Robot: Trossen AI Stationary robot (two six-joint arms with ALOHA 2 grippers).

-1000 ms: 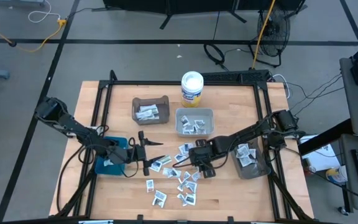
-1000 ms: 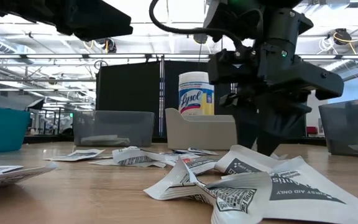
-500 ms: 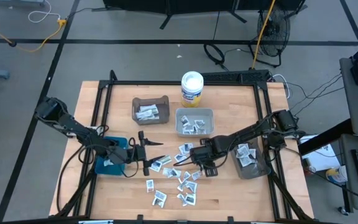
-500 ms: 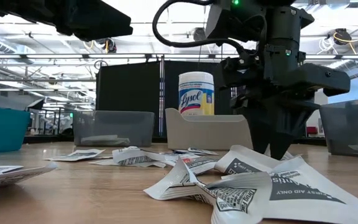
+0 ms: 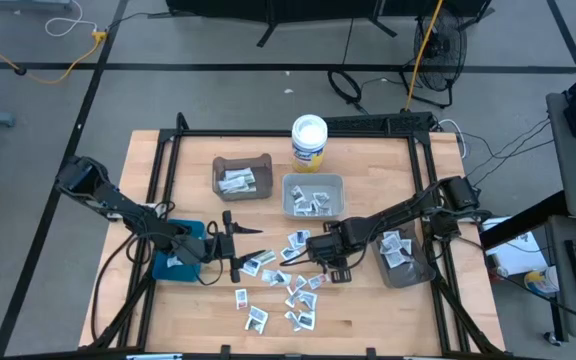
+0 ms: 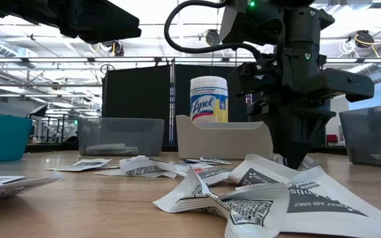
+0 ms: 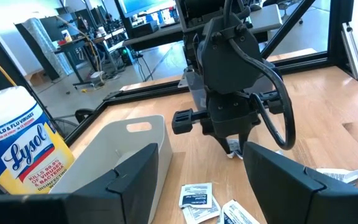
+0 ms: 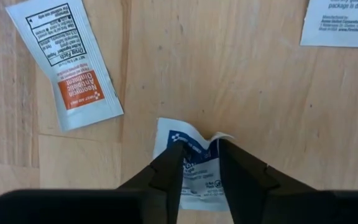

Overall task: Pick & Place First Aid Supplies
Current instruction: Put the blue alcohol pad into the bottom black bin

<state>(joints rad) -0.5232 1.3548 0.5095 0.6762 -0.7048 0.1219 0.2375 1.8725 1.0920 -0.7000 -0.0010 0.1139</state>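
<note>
While my left gripper (image 5: 236,243) waits open, my right gripper (image 8: 199,163) pinches a blue packet (image 8: 194,169) directly beneath it, mid-table (image 5: 368,300).

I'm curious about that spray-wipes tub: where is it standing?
The white tub stands at the table's far edge, seen from above, just behind the grey bin and right of the brown bin.

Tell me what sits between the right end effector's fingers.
A white packet with blue print sits between the right end effector's fingers, crumpled where they pinch it against the wooden table. The right wrist view shows it.
</note>
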